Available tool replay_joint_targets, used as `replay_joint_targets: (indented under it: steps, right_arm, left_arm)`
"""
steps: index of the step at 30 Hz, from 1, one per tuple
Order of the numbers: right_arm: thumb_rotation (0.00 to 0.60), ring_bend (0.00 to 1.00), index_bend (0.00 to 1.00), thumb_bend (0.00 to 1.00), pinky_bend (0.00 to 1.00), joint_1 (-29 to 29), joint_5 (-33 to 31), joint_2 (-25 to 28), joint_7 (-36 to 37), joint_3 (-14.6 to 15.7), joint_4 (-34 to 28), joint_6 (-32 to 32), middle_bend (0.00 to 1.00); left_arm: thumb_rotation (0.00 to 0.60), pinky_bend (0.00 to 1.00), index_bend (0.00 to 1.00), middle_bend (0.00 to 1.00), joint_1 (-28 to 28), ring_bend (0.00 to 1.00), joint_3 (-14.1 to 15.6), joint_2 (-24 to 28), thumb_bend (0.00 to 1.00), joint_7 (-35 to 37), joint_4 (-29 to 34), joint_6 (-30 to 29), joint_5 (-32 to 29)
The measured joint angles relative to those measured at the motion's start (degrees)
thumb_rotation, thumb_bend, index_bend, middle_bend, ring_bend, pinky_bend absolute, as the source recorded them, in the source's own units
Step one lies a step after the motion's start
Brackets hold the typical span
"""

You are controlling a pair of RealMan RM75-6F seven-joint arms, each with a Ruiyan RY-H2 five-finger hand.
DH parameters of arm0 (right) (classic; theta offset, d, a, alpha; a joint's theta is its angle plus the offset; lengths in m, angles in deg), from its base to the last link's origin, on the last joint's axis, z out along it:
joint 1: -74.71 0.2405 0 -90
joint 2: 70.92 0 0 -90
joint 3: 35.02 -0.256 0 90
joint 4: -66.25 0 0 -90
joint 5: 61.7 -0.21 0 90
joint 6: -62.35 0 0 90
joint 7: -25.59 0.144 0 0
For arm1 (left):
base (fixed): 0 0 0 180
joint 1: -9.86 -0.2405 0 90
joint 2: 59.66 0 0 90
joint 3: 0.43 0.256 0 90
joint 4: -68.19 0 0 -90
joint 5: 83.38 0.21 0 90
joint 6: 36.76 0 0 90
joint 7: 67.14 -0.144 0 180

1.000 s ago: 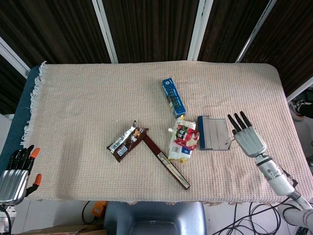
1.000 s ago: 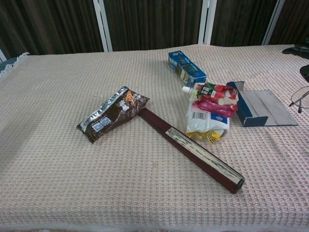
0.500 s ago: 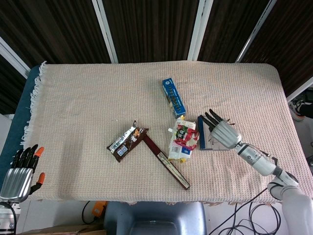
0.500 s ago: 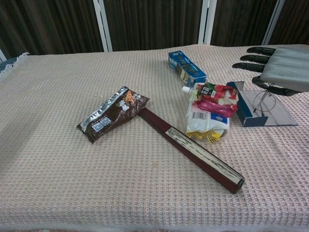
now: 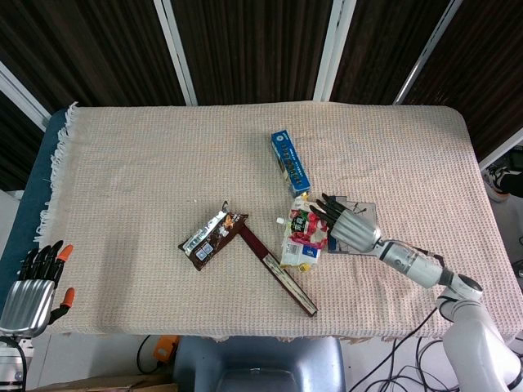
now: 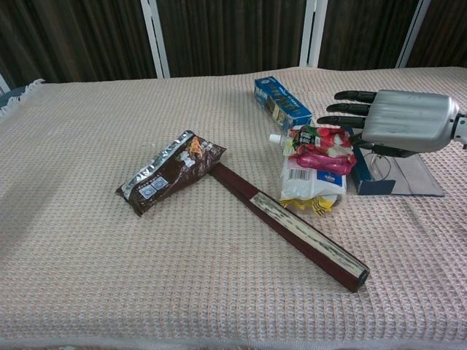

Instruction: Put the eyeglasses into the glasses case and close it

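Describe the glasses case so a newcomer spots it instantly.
On the beige woven cloth, go to the right-hand cluster below the blue carton. The glasses case lies open beside the red-and-white snack pouch, under the right hand. It alone is flat and grey inside with a dark blue edge.

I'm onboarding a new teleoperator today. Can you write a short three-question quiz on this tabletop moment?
1. True or false: the right hand is over the open glasses case.
2. What lies directly left of the case? A) brown snack bag B) red and white pouch C) blue box
3. Where is the left hand?

Key:
1. True.
2. B, the red and white pouch; the brown snack bag and blue box lie farther off.
3. Off the table's near left corner, holding nothing.
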Motion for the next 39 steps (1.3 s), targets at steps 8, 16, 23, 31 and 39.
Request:
replay_joint_targets:
  steps: [8, 16, 23, 31, 39]
  right_arm:
    - [0.6, 0.0, 0.68, 0.58, 0.0, 0.2, -1.1, -1.4, 0.6, 0.3, 1.3, 0.1, 0.14]
    - [0.6, 0.0, 0.56, 0.28, 0.0, -0.5, -2.6, -2.8, 0.0, -0.2, 2.8, 0.7, 0.14]
    - [0.6, 0.0, 0.52, 0.25, 0.0, -1.3, -4.6, -3.5, -0.1, -1.2, 3.4, 0.6, 0.13]
    - [0.6, 0.0, 0.42, 0.22, 0.0, -3.1, -7.9, -2.7, 2.7, -3.2, 3.5, 0.5, 0.1]
    - [0.6, 0.0, 0.33, 0.19, 0.0, -4.4, -12.2, -4.1, 5.6, -6.1, 4.0, -5.0, 0.06]
  left_arm:
    - [0.6, 0.0, 0.0, 0.0, 0.1, 0.0, 0.0, 0.1, 0.41, 0.1, 0.0, 0.1, -0.1]
    - [0.6, 0.0, 0.0, 0.0, 0.1, 0.0, 0.1, 0.0, 0.41, 0.0, 0.1, 0.0, 0.0]
    - [0.6, 0.0, 0.0, 0.0, 0.2, 0.0, 0.1, 0.0, 0.41, 0.2, 0.1, 0.0, 0.2]
    - [0.6, 0.0, 0.0, 0.0, 0.3, 0.0, 0.2, 0.0, 0.41, 0.1, 0.1, 0.1, 0.3]
    - [0.6, 0.0, 0.0, 0.0, 0.5, 0.0, 0.2, -0.1, 0.41, -0.2, 0.2, 0.2, 0.2]
